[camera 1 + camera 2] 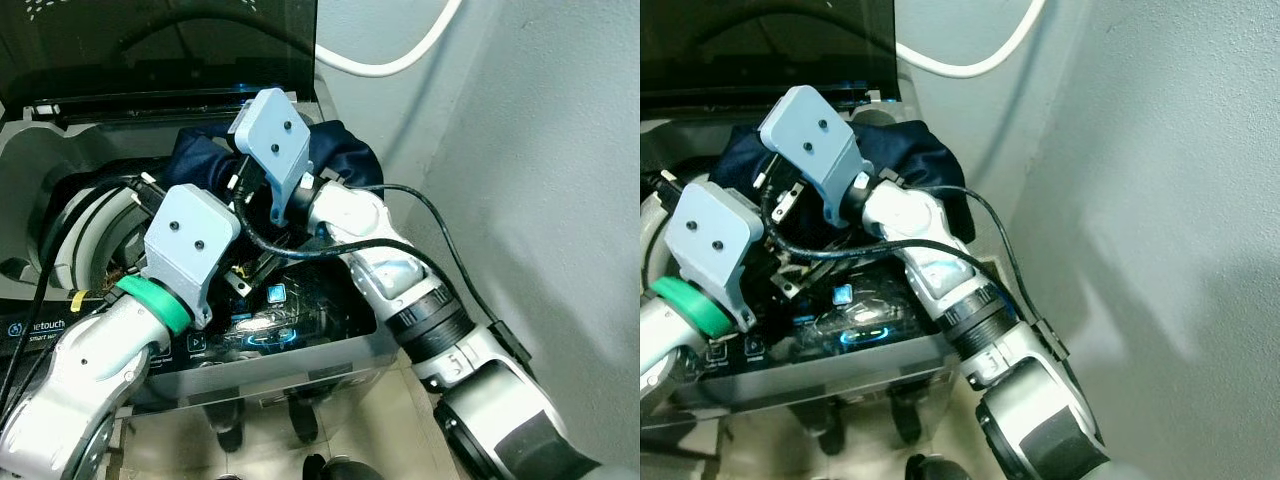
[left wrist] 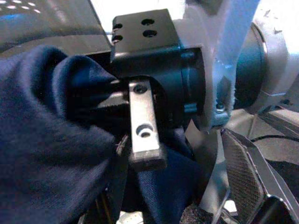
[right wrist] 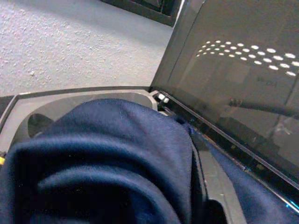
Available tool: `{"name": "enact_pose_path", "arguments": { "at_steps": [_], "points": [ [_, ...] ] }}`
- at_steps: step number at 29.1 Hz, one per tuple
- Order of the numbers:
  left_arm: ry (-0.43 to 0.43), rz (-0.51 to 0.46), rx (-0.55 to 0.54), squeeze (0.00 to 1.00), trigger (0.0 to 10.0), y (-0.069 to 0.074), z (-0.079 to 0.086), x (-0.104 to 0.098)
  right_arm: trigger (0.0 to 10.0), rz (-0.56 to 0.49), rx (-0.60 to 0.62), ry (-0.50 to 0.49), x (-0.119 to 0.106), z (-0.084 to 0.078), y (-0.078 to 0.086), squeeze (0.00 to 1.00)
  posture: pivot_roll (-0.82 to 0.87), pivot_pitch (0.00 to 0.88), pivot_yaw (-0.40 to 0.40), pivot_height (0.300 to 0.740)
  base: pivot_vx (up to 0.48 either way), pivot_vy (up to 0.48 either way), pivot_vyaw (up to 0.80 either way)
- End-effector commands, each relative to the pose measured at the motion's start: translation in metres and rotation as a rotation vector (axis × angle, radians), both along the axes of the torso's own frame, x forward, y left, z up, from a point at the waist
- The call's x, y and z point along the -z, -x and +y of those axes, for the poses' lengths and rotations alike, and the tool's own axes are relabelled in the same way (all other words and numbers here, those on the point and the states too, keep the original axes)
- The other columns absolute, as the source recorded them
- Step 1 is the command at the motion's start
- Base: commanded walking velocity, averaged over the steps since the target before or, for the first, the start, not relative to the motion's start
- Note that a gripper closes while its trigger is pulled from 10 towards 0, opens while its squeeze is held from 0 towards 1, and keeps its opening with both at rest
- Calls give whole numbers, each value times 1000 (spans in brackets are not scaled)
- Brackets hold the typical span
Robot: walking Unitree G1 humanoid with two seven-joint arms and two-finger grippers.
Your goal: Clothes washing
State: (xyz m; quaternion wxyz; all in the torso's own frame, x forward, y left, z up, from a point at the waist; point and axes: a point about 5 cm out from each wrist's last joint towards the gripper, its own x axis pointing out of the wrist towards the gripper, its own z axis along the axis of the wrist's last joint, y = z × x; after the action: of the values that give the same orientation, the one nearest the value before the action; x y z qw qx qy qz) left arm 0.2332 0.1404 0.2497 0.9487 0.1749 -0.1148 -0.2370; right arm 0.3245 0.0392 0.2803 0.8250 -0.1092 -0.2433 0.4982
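Note:
A dark navy garment (image 1: 345, 150) lies bunched on the back right of the top-loading washing machine (image 1: 300, 355), beside its open drum (image 1: 90, 230). My right gripper (image 2: 88, 109) reaches across the machine top and is buried in that cloth. Folds wrap its fingers, and in the right wrist view the navy garment (image 3: 117, 154) mounds up right in front of the camera. My left gripper (image 1: 240, 268) hovers over the lit control panel (image 1: 260, 325), just below the right wrist. Its grey camera mount (image 1: 190, 240) hides its fingers.
The dark lid (image 1: 150, 50) stands open at the back. A white hose (image 1: 400, 60) runs along the grey wall (image 1: 530, 150) close on the right. Black cables (image 1: 300, 245) loop between the two arms above the panel.

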Motion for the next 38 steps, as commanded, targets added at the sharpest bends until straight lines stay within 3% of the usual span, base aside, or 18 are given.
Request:
{"name": "enact_pose_path", "arguments": {
  "at_steps": [1,4,5,6,7,9,15,17,20,21,23,25,26,27,31,36,37,38],
  "points": [
    [-4,-74,24,0,10000,5,-8,-9,10000,19,-75,-6,2,10,9,1000,75,125,13,740,0,0,0],
    [-22,-99,25,0,10000,5,-7,-9,10000,35,-226,-93,-13,3,21,1000,69,131,22,740,0,0,0],
    [-32,-93,37,0,10000,7,-7,-8,10000,29,-280,-118,-20,-1,26,698,69,131,23,740,0,0,0],
    [-36,-85,47,0,10000,8,-7,-7,10000,24,-307,-131,-23,-4,29,698,69,131,23,740,0,0,0],
    [-40,-80,50,0,10000,9,-7,-7,10000,19,-317,-134,-25,-5,29,0,70,131,25,740,0,0,0],
    [-43,-75,52,0,10000,10,-6,-7,10000,-34,-223,-180,-35,-13,20,0,73,134,31,740,0,0,0],
    [-43,-74,52,0,10000,10,-6,-7,10000,-49,-196,-194,-37,-16,17,0,73,134,31,740,0,0,0],
    [-42,-88,46,0,10000,8,-8,-8,10000,-82,-128,-217,-45,-45,8,0,77,133,27,740,0,0,0],
    [-41,-97,39,0,10000,6,-8,-9,10000,-85,-149,-196,-45,-58,11,0,79,131,26,740,0,0,0],
    [-41,-116,32,0,10000,3,-8,-11,10000,-88,-234,-98,-38,-75,24,0,80,130,27,740,0,0,0],
    [-41,-116,32,0,10000,3,-8,-11,10000,-88,-234,-98,-38,-75,24,0,80,130,27,740,0,0,0],
    [-44,-130,30,0,10000,2,-7,-12,10000,-87,-196,-96,-39,-94,23,0,78,124,29,740,0,0,0],
    [-44,-133,29,0,10000,1,-6,-12,10000,-89,-131,-131,-42,-105,18,0,77,121,32,740,0,0,0],
    [-44,-133,29,0,10000,1,-6,-12,10000,-89,-131,-131,-42,-105,18,0,77,121,32,740,0,0,0],
    [-27,-156,3,0,10000,-5,-4,-17,10000,-113,171,-324,-52,-146,-2,0,77,116,39,740,0,0,0],
    [25,-179,-41,0,10000,-13,1,-27,10000,-80,259,-443,-51,-164,-2,0,79,113,43,740,0,0,0],
    [64,-203,-73,0,10000,-19,5,-36,10000,-22,229,-509,-49,-173,3,0,83,111,45,740,0,0,0],
    [83,-214,-87,0,10000,-22,8,-40,10000,8,166,-497,-47,-172,8,0,80,107,48,740,0,0,0]
  ]
}}
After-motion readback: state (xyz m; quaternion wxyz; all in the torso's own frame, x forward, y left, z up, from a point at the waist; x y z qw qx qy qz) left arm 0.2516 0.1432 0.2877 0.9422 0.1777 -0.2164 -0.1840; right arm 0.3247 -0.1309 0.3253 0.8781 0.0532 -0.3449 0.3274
